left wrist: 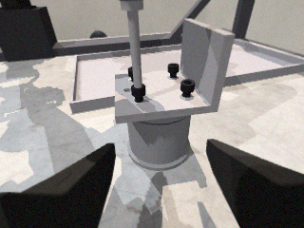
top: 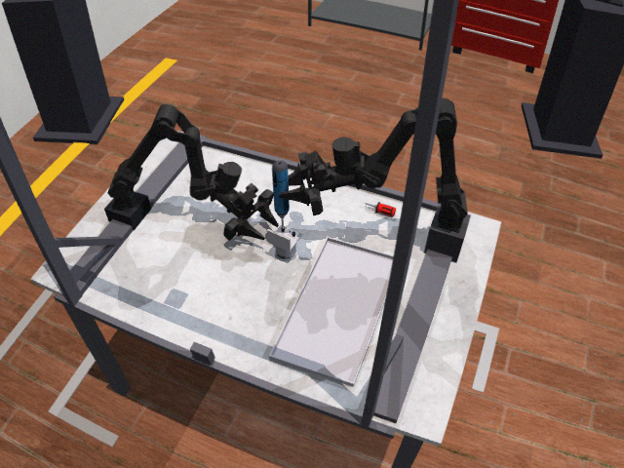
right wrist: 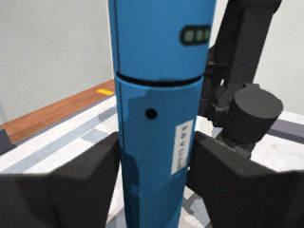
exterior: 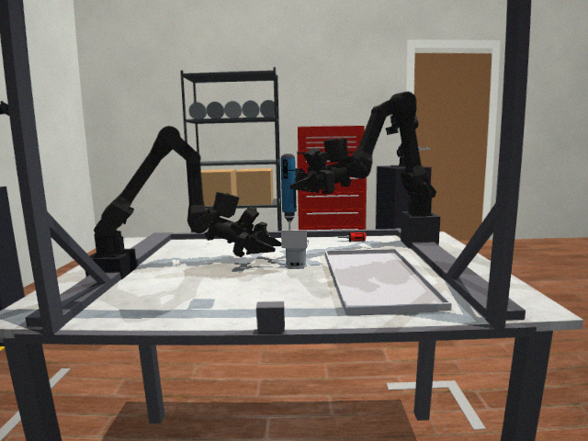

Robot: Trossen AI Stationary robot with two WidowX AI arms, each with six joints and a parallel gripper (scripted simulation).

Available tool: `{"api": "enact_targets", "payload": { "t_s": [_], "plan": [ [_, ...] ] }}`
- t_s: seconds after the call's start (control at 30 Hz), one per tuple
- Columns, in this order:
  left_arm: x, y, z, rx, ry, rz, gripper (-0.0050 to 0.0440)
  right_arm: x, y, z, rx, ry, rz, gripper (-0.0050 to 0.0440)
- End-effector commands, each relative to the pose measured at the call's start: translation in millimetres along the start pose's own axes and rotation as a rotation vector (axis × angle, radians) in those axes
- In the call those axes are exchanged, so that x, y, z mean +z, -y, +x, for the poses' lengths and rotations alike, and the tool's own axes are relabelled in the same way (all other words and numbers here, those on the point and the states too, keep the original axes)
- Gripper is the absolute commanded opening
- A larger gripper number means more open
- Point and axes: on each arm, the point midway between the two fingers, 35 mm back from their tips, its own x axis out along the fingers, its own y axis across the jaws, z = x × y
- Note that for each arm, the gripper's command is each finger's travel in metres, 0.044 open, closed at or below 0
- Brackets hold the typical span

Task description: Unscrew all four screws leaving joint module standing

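The joint module (top: 286,253) (exterior: 295,258) (left wrist: 159,138) stands upright with the grey bracket (top: 282,242) (exterior: 294,238) (left wrist: 205,62) on top. My right gripper (top: 285,190) (right wrist: 154,138) is shut on the blue electric screwdriver (top: 280,187) (exterior: 288,189) (right wrist: 157,109), held upright. Its shaft (left wrist: 135,47) meets the near left screw (left wrist: 138,91). The near right screw (left wrist: 187,87) and a far screw (left wrist: 173,70) stand with heads above the plate; another far screw (left wrist: 131,73) is partly hidden behind the shaft. My left gripper (top: 269,231) (left wrist: 161,147) is open, its fingertips just short of the module, touching nothing visible.
A shallow pale tray (top: 330,322) (exterior: 379,285) lies beside the module, towards the right arm's side in the top and exterior views. A red screwdriver (top: 385,209) (exterior: 357,236) lies on the table behind the tray. The two grippers are close together around the module and tool.
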Motion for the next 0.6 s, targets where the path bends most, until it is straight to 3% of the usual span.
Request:
{"api": "enact_targets", "payload": {
  "t_s": [0.0,0.13,0.33,0.57],
  "plan": [
    [25.0,-11.7,-23.6,-0.007,0.03,0.029,0.0184,8.2,0.5,-0.1,0.0,0.017,-0.003,0.016],
    [36.6,-17.7,-46.8,-0.029,0.036,0.036,0.01,8.2,0.5,-0.1,0.0,0.017,-0.003,0.016],
    [42.6,-19.5,-55.3,-0.04,0.041,0.039,0.01,8.2,0.5,-0.1,0.0,0.017,-0.003,0.016],
    [40.2,-19.5,-23.9,-0.041,0.036,0.027,0.01,8.2,0.5,-0.1,0.0,0.017,-0.003,0.016]
  ]
}}
